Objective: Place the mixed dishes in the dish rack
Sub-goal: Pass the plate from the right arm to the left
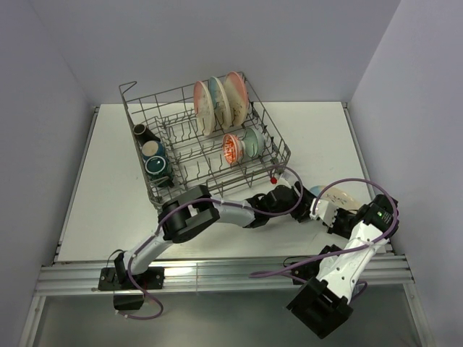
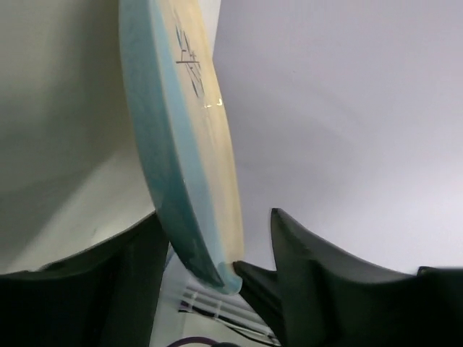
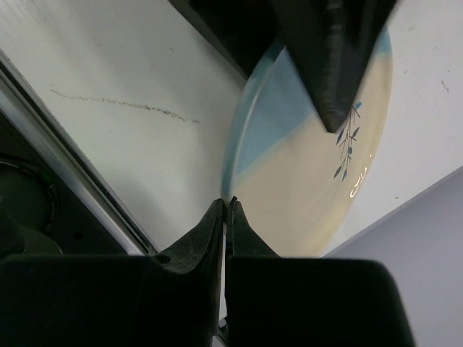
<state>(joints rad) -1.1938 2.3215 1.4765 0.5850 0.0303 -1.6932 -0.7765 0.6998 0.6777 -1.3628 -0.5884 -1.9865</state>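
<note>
The blue-and-cream plate is over the right side of the bench, just off the dish rack's near right corner. The left hand reaches across and is closing on its rim, 1 finger on each side. The right hand has its fingers pressed together, tips at the plate's rim. The rack holds 3 upright plates, an orange-red bowl, a pale green bowl and mugs.

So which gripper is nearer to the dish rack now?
Left. The left gripper, closing on the plate, is just off the dish rack's near right corner; the right gripper sits farther right, at the plate's rim.
</note>
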